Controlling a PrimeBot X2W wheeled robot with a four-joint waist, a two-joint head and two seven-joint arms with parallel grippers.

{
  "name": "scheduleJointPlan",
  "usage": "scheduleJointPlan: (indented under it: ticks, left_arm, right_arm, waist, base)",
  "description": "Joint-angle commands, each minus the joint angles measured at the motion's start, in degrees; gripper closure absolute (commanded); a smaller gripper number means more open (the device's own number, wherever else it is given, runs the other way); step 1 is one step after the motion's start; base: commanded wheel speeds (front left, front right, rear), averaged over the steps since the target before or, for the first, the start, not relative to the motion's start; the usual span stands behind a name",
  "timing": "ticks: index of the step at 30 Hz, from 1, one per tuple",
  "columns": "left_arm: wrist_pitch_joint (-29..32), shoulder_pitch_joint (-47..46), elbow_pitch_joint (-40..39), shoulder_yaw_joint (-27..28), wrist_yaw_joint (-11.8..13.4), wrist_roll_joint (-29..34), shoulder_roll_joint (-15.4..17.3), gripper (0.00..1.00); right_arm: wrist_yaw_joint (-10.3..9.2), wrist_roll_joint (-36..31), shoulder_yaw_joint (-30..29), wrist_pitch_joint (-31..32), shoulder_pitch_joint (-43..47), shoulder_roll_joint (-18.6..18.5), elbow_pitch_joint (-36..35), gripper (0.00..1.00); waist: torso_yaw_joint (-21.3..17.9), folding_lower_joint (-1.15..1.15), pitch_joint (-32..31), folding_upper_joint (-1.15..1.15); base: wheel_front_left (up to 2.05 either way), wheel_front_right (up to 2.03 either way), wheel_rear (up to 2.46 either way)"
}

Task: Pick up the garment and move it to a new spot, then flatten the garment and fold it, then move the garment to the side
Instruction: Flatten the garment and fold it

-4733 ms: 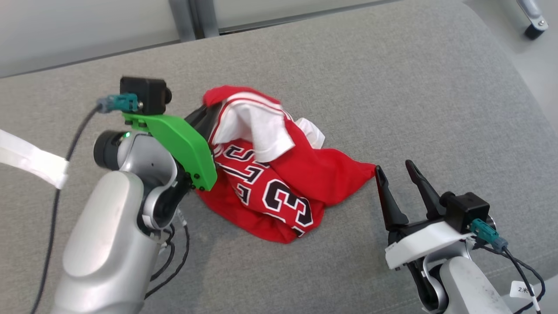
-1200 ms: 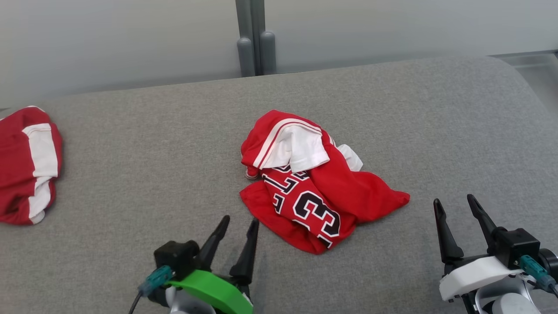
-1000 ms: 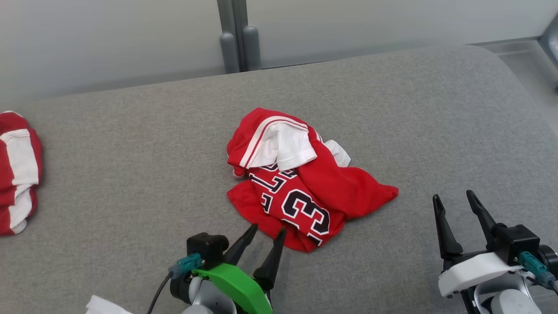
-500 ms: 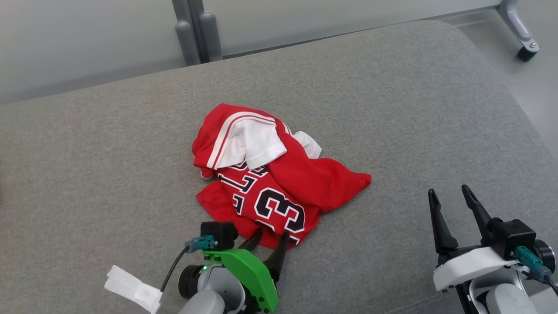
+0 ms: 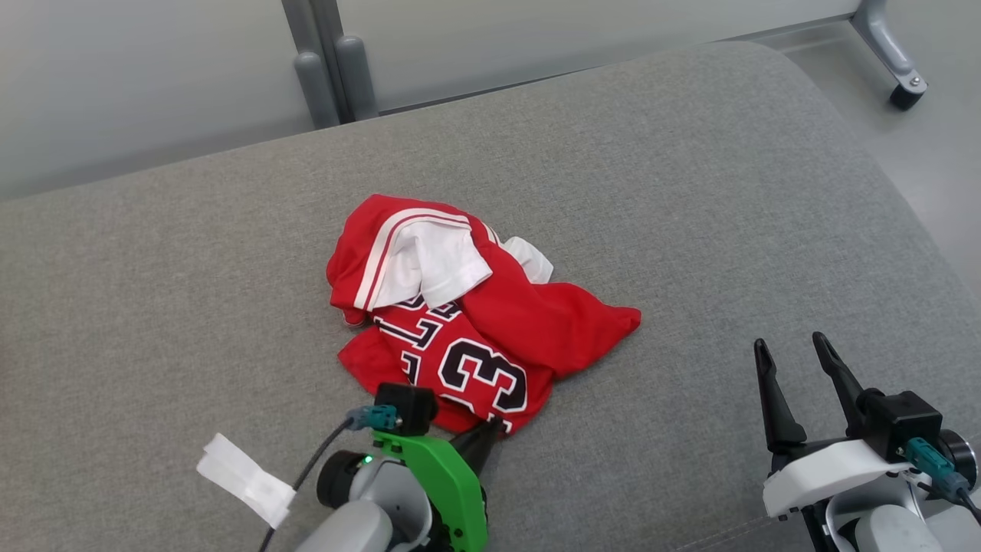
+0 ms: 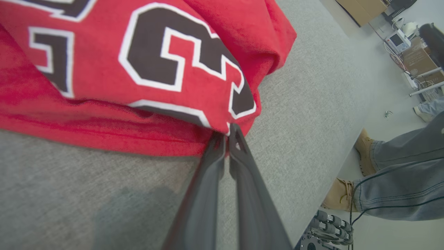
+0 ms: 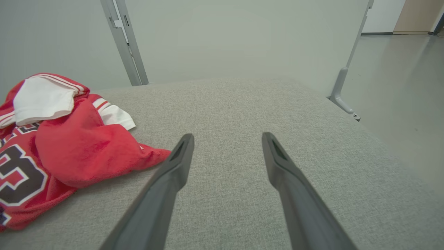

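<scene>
On the grey cushion [image 5: 690,192] a crumpled red jersey [image 5: 490,330] lies mid-surface, its near hem pinched tight in the left claw [image 5: 496,423]. Well apart to the right, the right claw [image 5: 789,343] stands wide and empty. Behind rises a metal post [image 5: 322,69]; a person's legs [image 6: 402,194] in jeans stand beside the cushion.

Garment [image 5: 490,330] on cushion [image 5: 690,192], right gripper [image 5: 789,343] rightward

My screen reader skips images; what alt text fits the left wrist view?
The left hand, shut, pinches the corner of a crumpled red jersey on a grey cushion. A person's legs in jeans stand beside it.
</scene>
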Motion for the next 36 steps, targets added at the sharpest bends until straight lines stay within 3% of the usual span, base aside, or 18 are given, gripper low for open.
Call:
scheduleJointPlan:
  ticks: [1, 4, 6, 7, 8, 13, 16, 19, 23, 25, 31, 32, 33, 35, 36]
  left_arm:
    - [1.3, 0.1, -2.7, 0.0, -0.3, 0.4, 2.3, 1.00]
    - [4.9, 1.0, -10.7, 0.9, 0.8, -0.2, 7.2, 1.00]
    - [9.8, 2.1, -20.7, 2.4, 2.3, -0.9, 13.5, 1.00]
    - [11.8, 2.5, -24.3, 3.0, 2.8, -1.4, 15.8, 1.00]
    - [11.8, 2.5, -24.3, 3.0, 2.8, -1.4, 15.8, 1.00]
    - [22.8, 2.7, -40.1, 7.7, 5.2, -5.2, 27.9, 1.00]
    - [27.8, 0.8, -44.5, 11.2, 6.2, -7.9, 33.5, 1.00]
    - [31.7, -1.6, -44.0, 13.5, 6.5, -9.4, 37.1, 1.00]
    - [33.8, -5.6, -38.5, 13.3, 5.0, -7.8, 38.7, 1.00]
    - [33.2, -7.9, -32.3, 11.6, 4.2, -4.1, 38.7, 1.00]
    - [28.0, -10.2, -19.9, 10.0, 3.4, 1.2, 37.2, 1.00]
    - [26.6, -10.4, -18.3, 9.9, 3.2, 1.8, 36.9, 0.93]
    - [25.2, -10.5, -16.7, 9.9, 3.3, 2.4, 36.3, 0.72]
    - [22.8, -10.2, -13.9, 9.7, 2.8, 3.0, 35.6, 0.64]
    - [21.3, -10.1, -12.7, 10.2, 2.9, 3.0, 35.1, 0.51]
  right_arm:
    - [-0.04, 0.5, -0.3, -0.2, 0.8, 0.0, 0.1, 0.00]
    - [-0.04, 0.5, -0.6, -0.2, 1.2, 0.5, 0.0, 0.00]
    - [-0.04, 0.5, -0.7, -0.2, 1.5, 1.0, 0.0, 0.00]
    - [-0.04, 0.5, -0.7, -0.2, 1.5, 1.1, 0.0, 0.00]
    - [-0.04, 0.5, -0.7, -0.2, 1.5, 1.1, 0.0, 0.00]
    - [-0.04, 0.6, -0.9, -0.2, 1.2, 1.6, 0.1, 0.00]
    - [-0.04, 0.6, -0.9, -0.2, 0.5, 1.8, 0.2, 0.00]
    - [-0.04, 0.5, -0.6, -0.2, -0.4, 1.9, 0.2, 0.00]
    - [-0.04, 0.6, -0.1, -0.2, -1.5, 2.2, 0.4, 0.00]
    - [-0.04, 0.5, 0.5, -0.2, -2.1, 2.4, 0.5, 0.00]
    - [-0.04, 0.8, 0.9, -0.2, -2.1, 2.2, 0.4, 0.00]
    - [-0.04, 0.8, 0.8, -0.2, -2.1, 2.0, 0.4, 0.00]
    - [-0.04, 0.8, 0.7, -0.2, -2.1, 1.9, 0.4, 0.00]
    - [-0.04, 0.8, 0.4, -0.2, -2.0, 1.8, 0.4, 0.00]
    - [-0.04, 0.8, 0.3, -0.2, -2.0, 1.7, 0.4, 0.00]
  waist:
    - [0.6, 0.00, -0.7, 0.00]
    - [1.1, 0.00, -1.1, 0.00]
    - [1.6, 0.00, -1.4, 0.00]
    - [1.7, 0.00, -1.4, 0.00]
    - [1.7, 0.00, -1.4, 0.00]
    - [2.2, 0.00, -1.2, 0.00]
    - [2.5, 0.00, -0.8, 0.00]
    - [2.5, 0.00, -0.4, 0.00]
    - [2.3, 0.00, 0.2, 0.00]
    - [1.8, 0.00, 0.7, 0.00]
    - [0.9, 0.00, 1.3, 0.00]
    - [0.9, 0.00, 1.4, 0.00]
    - [0.9, 0.00, 1.4, 0.00]
    - [0.8, 0.00, 1.4, 0.00]
    - [0.9, 0.00, 1.4, 0.00]
  base:
    - [0.00, 0.00, 0.00]
    - [0.00, 0.00, 0.00]
    - [0.00, 0.00, 0.00]
    - [0.00, 0.00, 0.00]
    - [0.00, 0.00, 0.00]
    - [0.00, 0.00, 0.00]
    - [0.00, 0.00, 0.00]
    - [0.00, 0.00, 0.00]
    - [0.00, 0.00, 0.00]
    - [0.00, 0.00, 0.00]
    - [0.00, 0.00, 0.00]
    - [0.00, 0.00, 0.00]
    - [0.00, 0.00, 0.00]
    - [0.00, 0.00, 0.00]
    - [0.00, 0.00, 0.00]
